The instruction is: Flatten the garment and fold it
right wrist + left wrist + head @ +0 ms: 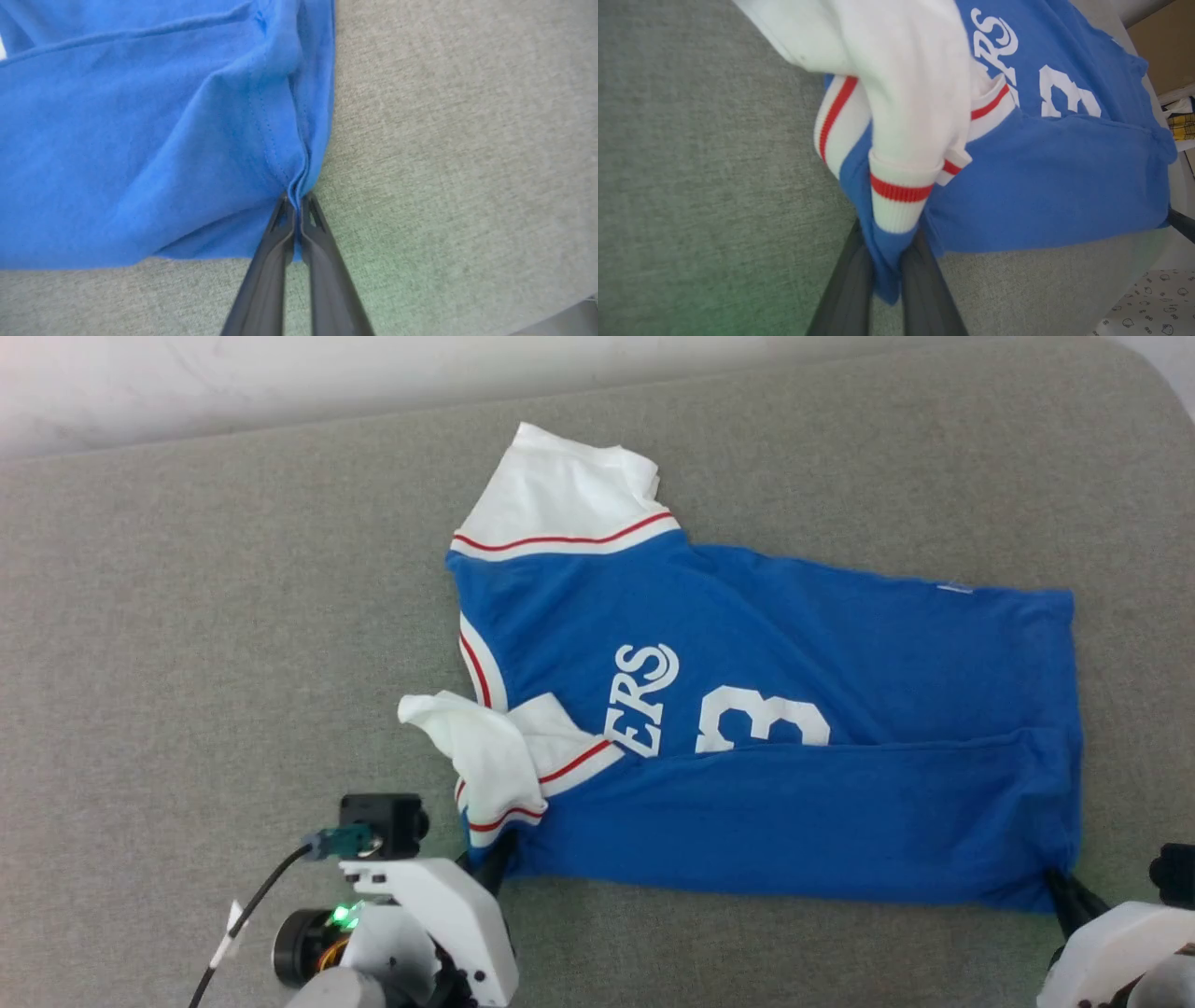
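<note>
— Where did the garment (794, 728) lie at that moment?
— You had it across the middle of the grey cloth surface (187, 663), collar end to your left and hem to your right. Its near long edge was folded up over the body, so the white print (644, 695) read just "ERS" and "3". The far sleeve (560, 490) lay flat. The near sleeve (476, 747) sat bunched on top of the fold.
— And the grip?
— Your left gripper (887, 247) was clenched on the blue near corner just beneath that bunched sleeve, with cloth pinched between both fingers. Your right gripper (297, 205) was closed on the near hem corner, the stitched edge caught between its tips. Both corners sat low by the surface; whether they touched it, I couldn't tell.
</note>
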You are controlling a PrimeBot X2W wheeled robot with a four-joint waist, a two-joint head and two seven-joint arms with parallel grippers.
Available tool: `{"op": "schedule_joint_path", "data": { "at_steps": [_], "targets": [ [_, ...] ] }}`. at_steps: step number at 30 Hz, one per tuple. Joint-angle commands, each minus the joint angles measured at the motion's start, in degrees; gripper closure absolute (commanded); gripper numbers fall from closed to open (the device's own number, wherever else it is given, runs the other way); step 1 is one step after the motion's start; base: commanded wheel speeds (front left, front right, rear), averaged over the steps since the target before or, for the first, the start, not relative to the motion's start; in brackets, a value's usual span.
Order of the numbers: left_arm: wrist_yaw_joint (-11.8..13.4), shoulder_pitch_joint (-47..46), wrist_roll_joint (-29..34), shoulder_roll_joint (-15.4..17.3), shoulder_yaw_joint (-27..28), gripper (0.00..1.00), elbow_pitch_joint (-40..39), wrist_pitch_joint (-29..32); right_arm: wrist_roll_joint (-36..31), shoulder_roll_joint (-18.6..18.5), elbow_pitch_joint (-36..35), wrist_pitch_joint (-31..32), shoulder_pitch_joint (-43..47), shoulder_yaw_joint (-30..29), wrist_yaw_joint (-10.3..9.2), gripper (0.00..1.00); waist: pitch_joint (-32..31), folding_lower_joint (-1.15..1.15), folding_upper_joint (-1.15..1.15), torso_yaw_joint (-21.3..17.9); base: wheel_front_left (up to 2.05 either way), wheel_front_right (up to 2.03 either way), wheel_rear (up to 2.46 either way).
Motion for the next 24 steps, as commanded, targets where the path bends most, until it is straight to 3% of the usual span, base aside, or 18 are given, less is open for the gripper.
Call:
{"op": "schedule_joint_path", "data": {
  "at_steps": [1,9,16,24],
  "targets": [
    [0.60,1.49,-0.59,0.25,1.10,1.00,0.60,-0.85,-0.09,-0.56,-0.69,0.39,0.07,-0.34,-0.14,1.00,-1.57,0.00,0.00,0.35,0.00,0.00,0.00],
    [2.43,4.67,-1.98,2.40,5.72,1.00,-3.22,-3.67,-0.02,-1.87,-10.85,2.83,2.04,-1.21,-0.14,1.00,-5.58,0.00,0.00,2.13,0.00,0.00,0.00],
    [5.07,13.36,-4.08,4.97,7.68,1.00,-8.69,-3.14,-0.75,0.41,-19.48,8.39,6.57,-0.95,-0.14,1.00,-6.66,0.00,0.00,3.94,0.00,0.00,0.00],
    [5.33,21.02,-7.66,4.01,7.10,1.00,-11.38,-2.74,-0.19,1.51,-22.32,15.31,11.86,-2.76,-0.14,1.00,-5.80,0.00,0.00,5.76,0.00,0.00,0.00]
  ]
}}
